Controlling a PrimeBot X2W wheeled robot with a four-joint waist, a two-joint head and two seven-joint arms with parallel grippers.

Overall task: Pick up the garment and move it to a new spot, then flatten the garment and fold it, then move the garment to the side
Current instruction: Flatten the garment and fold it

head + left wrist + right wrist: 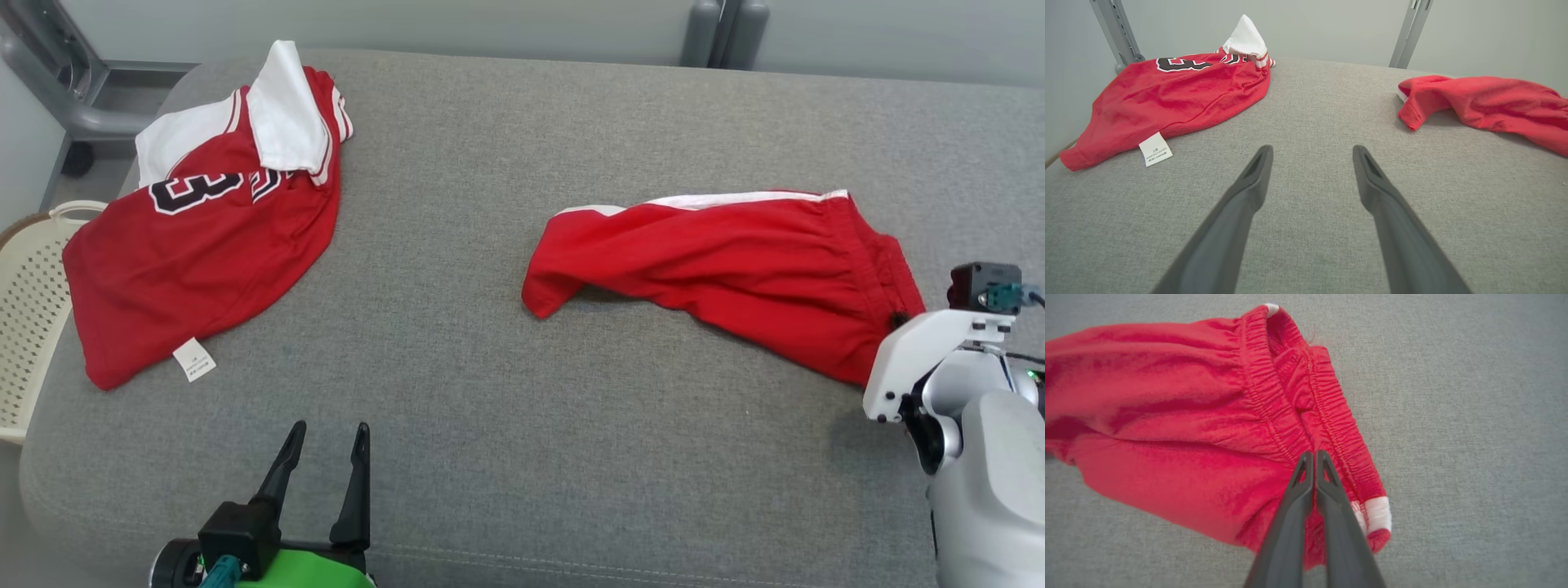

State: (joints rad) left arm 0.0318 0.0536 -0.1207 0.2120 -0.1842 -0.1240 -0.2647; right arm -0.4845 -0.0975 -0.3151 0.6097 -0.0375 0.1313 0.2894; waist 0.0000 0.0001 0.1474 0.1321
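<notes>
Grey padded surface (522,392). Red shorts (718,261) lying crumpled at right; right gripper (1314,455) pinched shut on elastic waistband. Left gripper (330,426) spread wide near front edge, empty. Red jersey (204,269) far left.

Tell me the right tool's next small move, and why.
Probably lift a little, straight up. The right tool is shut on the waistband of the red shorts, which lie on the grey cushion; a short lift would show whether the pinch holds.
</notes>
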